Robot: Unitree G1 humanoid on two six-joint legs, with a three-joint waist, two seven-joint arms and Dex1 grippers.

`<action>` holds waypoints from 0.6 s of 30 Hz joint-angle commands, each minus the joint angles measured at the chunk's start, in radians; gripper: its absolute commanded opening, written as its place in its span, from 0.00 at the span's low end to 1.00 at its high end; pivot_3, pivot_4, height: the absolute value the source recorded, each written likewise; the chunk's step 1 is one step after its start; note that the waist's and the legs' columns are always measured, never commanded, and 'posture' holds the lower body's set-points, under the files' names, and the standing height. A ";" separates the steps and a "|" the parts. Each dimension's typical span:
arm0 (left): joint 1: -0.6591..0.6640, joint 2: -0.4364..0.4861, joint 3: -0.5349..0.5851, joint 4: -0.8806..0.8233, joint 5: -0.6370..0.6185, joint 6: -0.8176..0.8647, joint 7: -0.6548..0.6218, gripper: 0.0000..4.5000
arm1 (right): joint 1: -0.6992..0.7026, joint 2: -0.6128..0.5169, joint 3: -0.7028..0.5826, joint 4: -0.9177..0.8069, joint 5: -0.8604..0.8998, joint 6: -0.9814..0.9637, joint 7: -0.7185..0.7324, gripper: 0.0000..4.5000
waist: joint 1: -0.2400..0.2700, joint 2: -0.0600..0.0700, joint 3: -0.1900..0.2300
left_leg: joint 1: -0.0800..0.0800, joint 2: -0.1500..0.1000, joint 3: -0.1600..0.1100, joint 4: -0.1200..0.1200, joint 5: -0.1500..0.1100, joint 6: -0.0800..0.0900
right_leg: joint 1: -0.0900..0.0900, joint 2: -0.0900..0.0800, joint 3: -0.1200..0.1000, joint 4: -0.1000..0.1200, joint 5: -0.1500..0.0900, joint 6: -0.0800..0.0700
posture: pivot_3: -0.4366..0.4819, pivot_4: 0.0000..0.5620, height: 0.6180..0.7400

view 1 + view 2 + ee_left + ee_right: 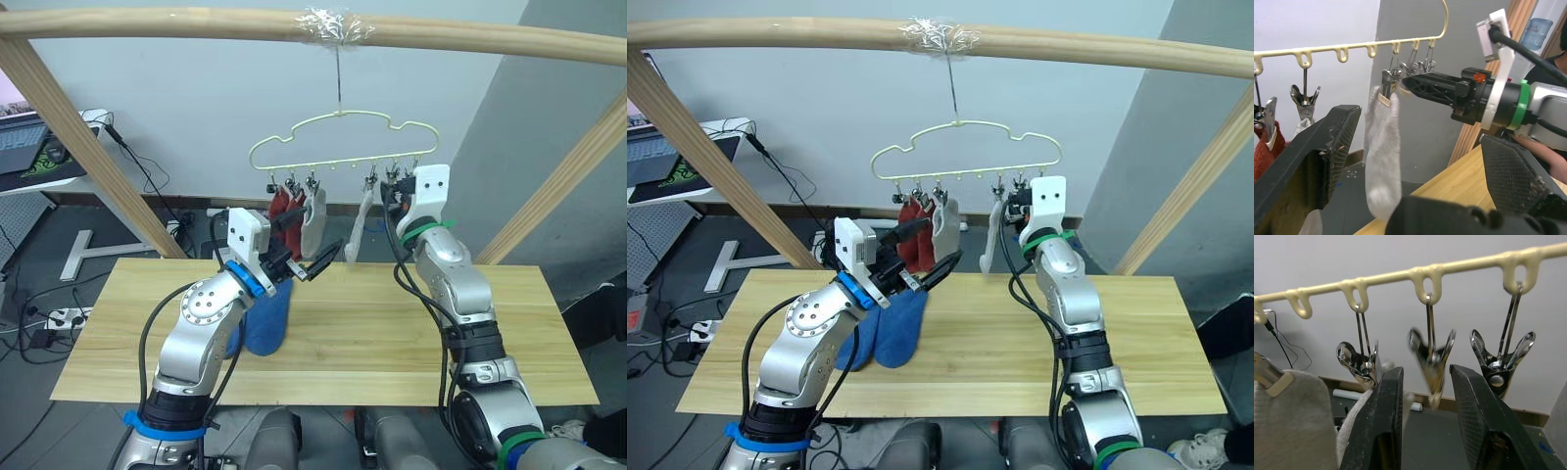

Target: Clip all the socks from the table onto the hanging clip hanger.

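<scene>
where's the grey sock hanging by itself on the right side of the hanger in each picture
Left eye view: the grey sock hangs just left of the right claw.
Right eye view: it hangs under the hanger, again beside that claw.
Left wrist view: it hangs from a clip at the centre, the right claw's tip next to the clip.
Right wrist view: grey fabric at the lower left edge; I cannot tell whether it is this sock.
Shared landmark: the hanger's looped bottom bar.

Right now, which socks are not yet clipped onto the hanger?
The two blue socks, lying together on the table. The red socks and grey socks hang from the hanger.
</scene>
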 commanded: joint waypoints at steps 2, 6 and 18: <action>-0.012 0.013 0.013 -0.064 -0.017 0.007 -0.002 1.00 | -0.053 0.009 -0.006 0.012 -0.004 -0.052 0.004 0.34 | 0.000 0.000 0.000 | 0.000 0.000 0.000 0.000 0.000 0.000 | 0.000 0.000 0.000 0.000 0.000 0.000 | 0.53 0.30 1.00; -0.016 0.016 0.016 -0.080 -0.023 0.020 0.002 1.00 | -0.073 0.012 -0.006 0.041 -0.004 -0.071 0.007 0.34 | 0.002 0.000 0.000 | 0.000 0.000 0.000 0.000 0.000 0.000 | 0.000 0.000 0.000 0.000 0.000 0.000 | 0.54 0.29 1.00; -0.053 0.018 0.021 -0.091 -0.032 0.032 0.013 1.00 | -0.119 0.008 -0.017 0.114 0.000 -0.114 0.012 0.34 | 0.002 0.000 0.000 | 0.000 0.000 0.000 0.000 0.000 0.000 | 0.000 0.000 0.000 0.000 0.002 -0.003 | 0.55 0.28 1.00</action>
